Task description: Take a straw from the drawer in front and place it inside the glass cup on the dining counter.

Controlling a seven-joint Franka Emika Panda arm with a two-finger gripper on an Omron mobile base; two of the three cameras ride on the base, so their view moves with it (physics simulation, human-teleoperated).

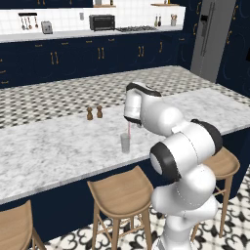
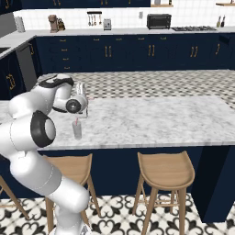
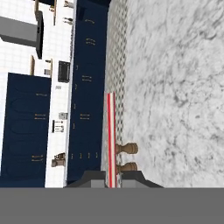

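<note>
- Hovering over the dining counter [image 1: 58, 146], the gripper [image 1: 130, 122] points roughly level towards the back of the kitchen.
- Its fingers are pinched tight on the straw [image 1: 129, 130], which sticks out roughly level from the hand, pinkish-red against the marble.
- From the left base view the straw's end meets the cup's rim; whether it is inside the glass yet, I cannot tell.
- Over on the right base view the same picture: cup [image 2: 77, 130] near the counter's front edge, straw [image 2: 76, 121] just above it, hand directly overhead.
- Looking along the hand, the straw [image 3: 110, 140] runs straight out from between the two dark fingertips [image 3: 94, 179].
- Two small brown shakers [image 1: 94, 113] stand side by side further back on the marble, well apart from the cup.
- Wooden stools [image 1: 122, 193] line the counter's near side.
</note>
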